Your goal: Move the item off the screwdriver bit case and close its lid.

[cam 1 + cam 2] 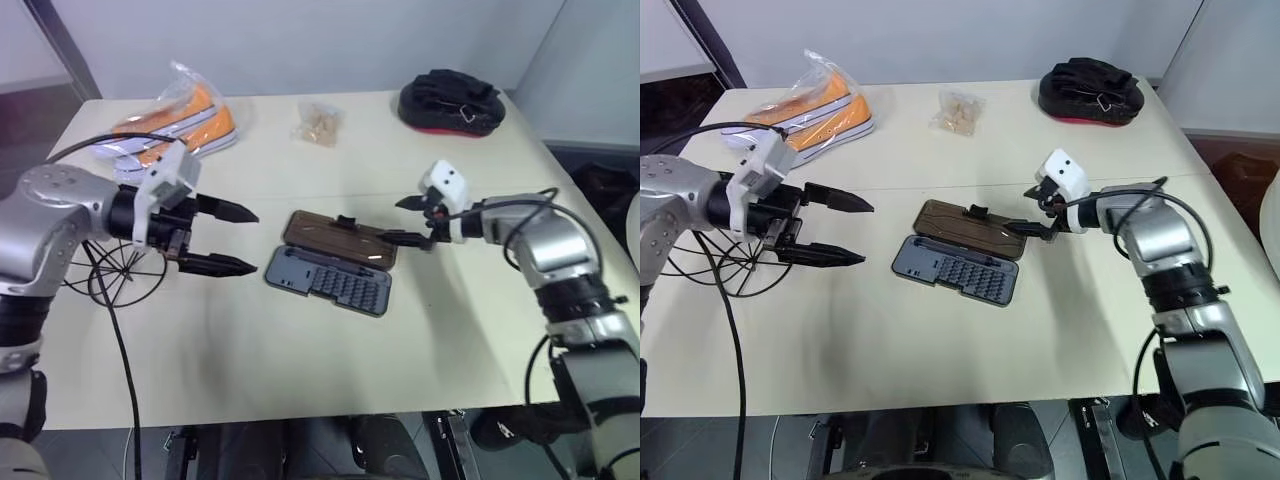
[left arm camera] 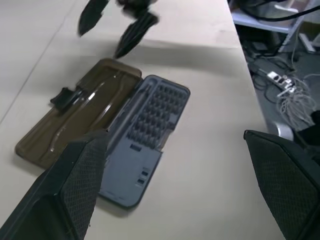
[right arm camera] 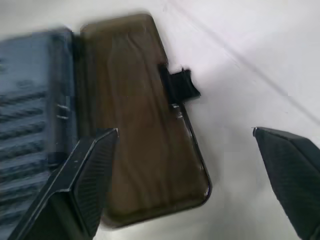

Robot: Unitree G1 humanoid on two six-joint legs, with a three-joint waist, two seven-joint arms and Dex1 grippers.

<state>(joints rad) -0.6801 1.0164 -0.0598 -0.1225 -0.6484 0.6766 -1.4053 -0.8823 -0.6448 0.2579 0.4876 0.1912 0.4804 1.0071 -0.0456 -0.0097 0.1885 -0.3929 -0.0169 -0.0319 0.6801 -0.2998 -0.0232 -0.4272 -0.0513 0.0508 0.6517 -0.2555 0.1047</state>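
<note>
The screwdriver bit case [image 1: 330,280] lies open in the middle of the table, its grey-blue tray toward me. Its smoky brown lid [image 1: 338,238] lies flat behind the tray, black clasp [image 3: 177,85] on the far long edge. Nothing rests on the case. The item [image 1: 128,268], a black wire sphere, sits on the table at the left, partly hidden behind my left arm. My left gripper [image 1: 250,240] hangs open, left of the case, pointing at it. My right gripper [image 1: 400,222] is open at the lid's right end, its lower finger just over the lid's corner.
Orange sneakers in clear plastic [image 1: 175,125] lie at the back left. A small clear bag [image 1: 318,122] sits at the back centre and a black-and-red pouch [image 1: 450,100] at the back right. A black cable [image 1: 120,350] droops from my left arm over the table's front.
</note>
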